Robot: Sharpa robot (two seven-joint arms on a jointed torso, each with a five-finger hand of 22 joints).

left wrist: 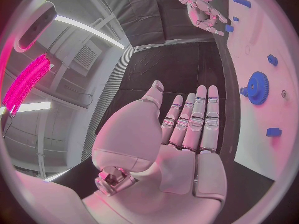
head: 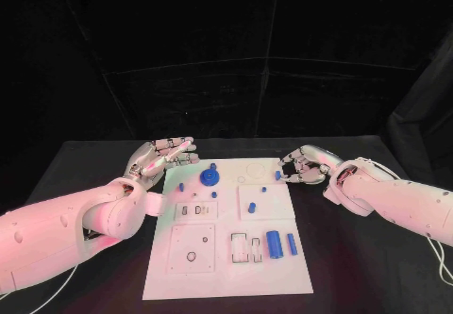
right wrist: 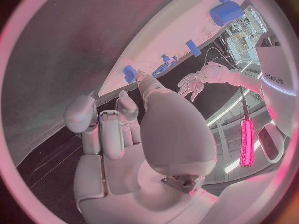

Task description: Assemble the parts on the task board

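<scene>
The flat white board (head: 226,252) lies mid-table. At its far right edge the right hand (head: 304,165) has its fingers curled in, a small blue peg (head: 277,174) right at the fingertips; whether it is pinched or only touched, I cannot tell. The left hand (head: 162,157) hovers off the board's far left corner, fingers straight and side by side, holding nothing. A toothed blue gear (head: 209,176) sits on the board just beside that hand. Two smooth blue cylinders (head: 275,244) lie on the board's near right part.
</scene>
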